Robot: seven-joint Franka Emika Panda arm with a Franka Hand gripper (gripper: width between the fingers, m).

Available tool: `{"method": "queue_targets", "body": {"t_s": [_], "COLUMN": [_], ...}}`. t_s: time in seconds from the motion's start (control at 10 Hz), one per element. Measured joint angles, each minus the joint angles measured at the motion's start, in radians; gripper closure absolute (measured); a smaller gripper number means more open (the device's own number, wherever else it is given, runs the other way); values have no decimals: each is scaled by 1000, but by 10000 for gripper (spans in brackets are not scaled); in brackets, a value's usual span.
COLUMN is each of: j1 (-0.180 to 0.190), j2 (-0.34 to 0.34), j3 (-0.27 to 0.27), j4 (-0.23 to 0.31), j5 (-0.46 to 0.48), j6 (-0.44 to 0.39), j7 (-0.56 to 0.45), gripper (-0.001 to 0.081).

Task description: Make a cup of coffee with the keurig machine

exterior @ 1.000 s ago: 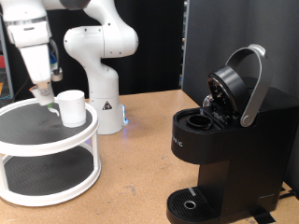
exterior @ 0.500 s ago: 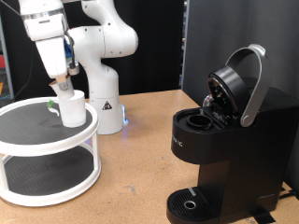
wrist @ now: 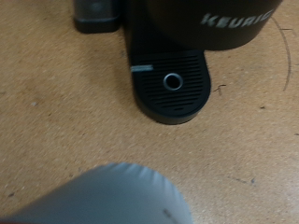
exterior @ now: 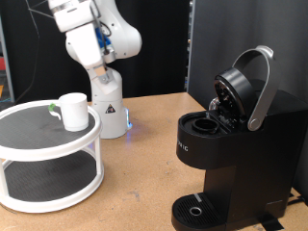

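The white cup stands upright on the top tier of a round white stand at the exterior view's left. The black keurig machine stands at the right with its lid raised and the pod chamber open. My gripper hangs high in the air, above and to the right of the cup, touching nothing. The wrist view shows the machine's front and empty drip tray. A blurred pale grey rounded shape fills the frame's edge; I cannot tell what it is.
A small green-topped object lies on the stand just left of the cup. The arm's white base stands behind the stand. Brown tabletop lies between stand and machine. A dark panel stands behind the machine.
My gripper has risen from just above the stand beside the cup and moved to the exterior view's right. The cup and the small object have not moved.
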Motion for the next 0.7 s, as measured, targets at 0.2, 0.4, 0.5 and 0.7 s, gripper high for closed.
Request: {"method": "queue_targets", "body": {"t_s": [0.2, 0.4, 0.5, 0.7], "j1": [0, 20, 44, 85], "j2": [3, 5, 14, 51], "j3": [17, 11, 14, 25], "j4": [2, 7, 23, 76], "j5": [0, 52, 78, 105], "j6": [9, 9, 8, 0], "j7": [30, 1, 0, 7], "gripper": [380, 380, 380, 380]}}
